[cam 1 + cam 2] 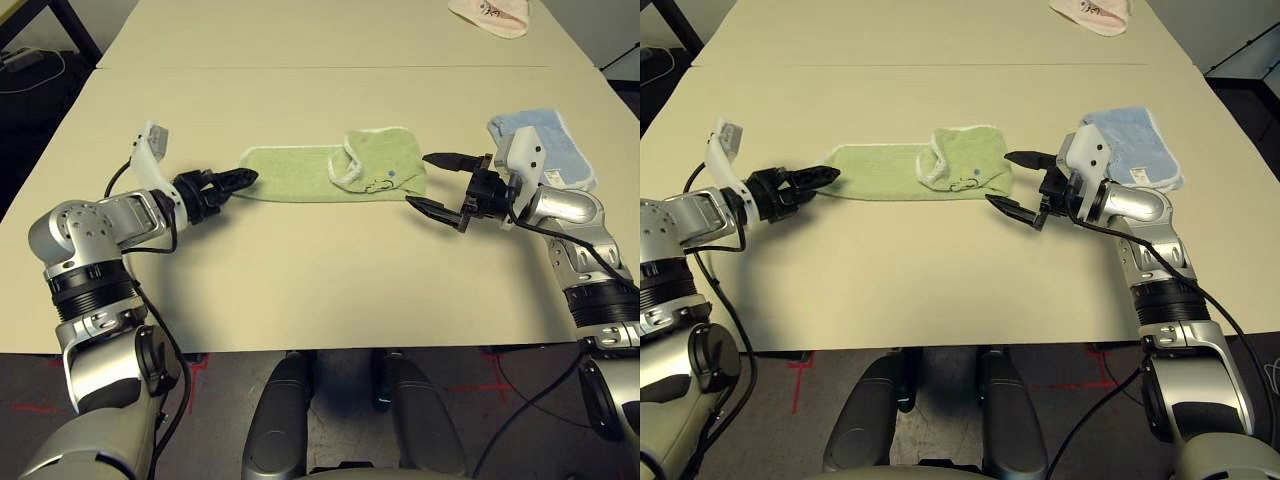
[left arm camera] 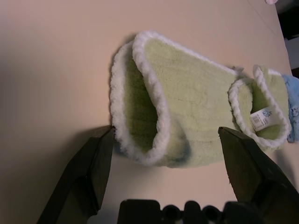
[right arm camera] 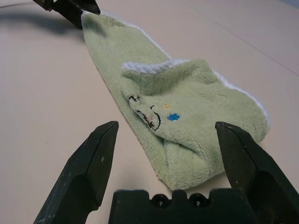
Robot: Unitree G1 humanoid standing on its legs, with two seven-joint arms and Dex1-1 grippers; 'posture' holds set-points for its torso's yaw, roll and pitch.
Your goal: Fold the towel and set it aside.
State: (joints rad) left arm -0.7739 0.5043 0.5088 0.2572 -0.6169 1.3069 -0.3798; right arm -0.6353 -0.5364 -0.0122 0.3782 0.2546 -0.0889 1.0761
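The light green towel (image 1: 295,172) lies as a long strip across the middle of the table, with white corded edging. Its right end is folded back over itself and shows a small dark mark (image 1: 377,185). My left gripper (image 1: 243,180) is at the strip's left end, open, and that doubled end of the towel (image 2: 154,116) sits between its spread fingers. My right gripper (image 1: 420,181) is at the folded right end, also open, one finger on each side of the towel (image 3: 187,116) without closing on it.
A light blue folded towel (image 1: 550,140) lies just behind my right wrist. A pink cloth (image 1: 490,15) sits at the far back right. A seam (image 1: 320,67) crosses the table beyond the towel. Bare tabletop runs from the towel to the front edge.
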